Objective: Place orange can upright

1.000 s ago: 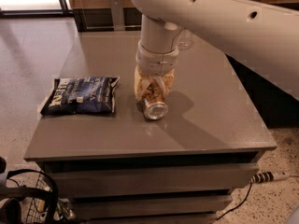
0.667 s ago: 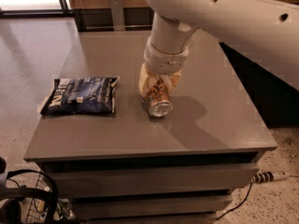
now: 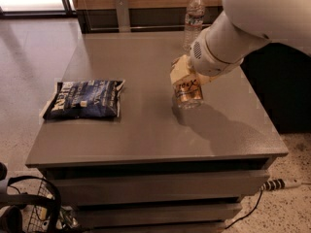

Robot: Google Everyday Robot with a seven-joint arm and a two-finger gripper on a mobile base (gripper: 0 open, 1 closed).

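You had the gripper [image 3: 186, 79] right of the table's [image 3: 146, 130] middle, jaws pinching the orange can [image 3: 189, 95] by its top, the can still tilted, nearer than the water bottle [image 3: 194, 18].

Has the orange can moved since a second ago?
Yes. The orange can, gripped in the hand, has shifted right, farther from the blue snack bag, which lies where it was on the table.

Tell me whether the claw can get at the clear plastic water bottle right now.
Probably not yet: the claw, over the grey table, is closed around the coppery orange aluminium can. The clear plastic water bottle stands unobstructed behind it.
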